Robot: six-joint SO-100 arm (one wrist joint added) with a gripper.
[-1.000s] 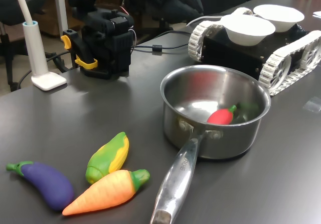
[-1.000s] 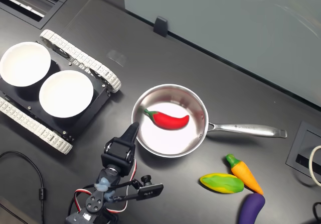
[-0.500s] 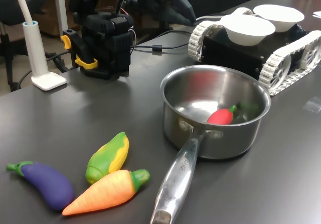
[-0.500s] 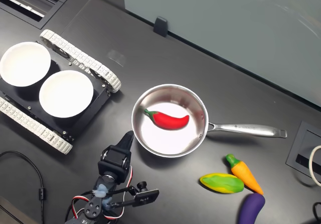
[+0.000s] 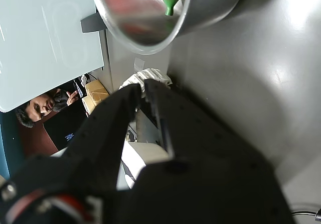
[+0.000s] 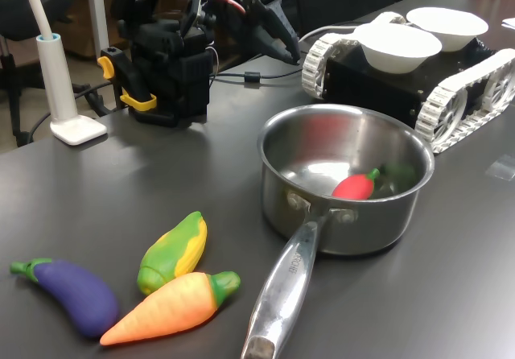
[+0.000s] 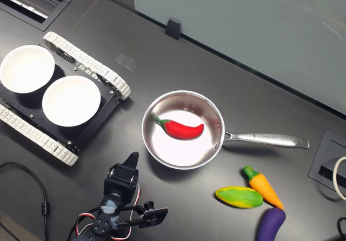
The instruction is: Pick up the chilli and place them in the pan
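- While hanging at lower left in the second exterior view, apart from the pan [image 7: 216, 116], grips nothing. Gripper [image 7: 131, 158] with jaws drawn together, bar a thin slit seen in the wrist view.
- Lies flat on the pan floor, near the middle of the second exterior view: chilli [image 7: 181, 128], stem toward that frame's left, touching no other toy.
- Looks like the closing step: placing judged done, with only a retreat to rest left.
- Calls for little next: pulling the arm back without clipping the pan rim or the tracked base [image 7: 86, 68] at the frame's left.
- Holds the chilli and nothing else: the pan, handle toward the second exterior view's right.
- Sit bare on the tracked base at upper left: two white bowls [image 7: 70, 100].
- Lie loose on the table at lower right, outside any container: corn [image 7: 239, 196], carrot [image 7: 262, 187], aubergine [image 7: 270, 223].
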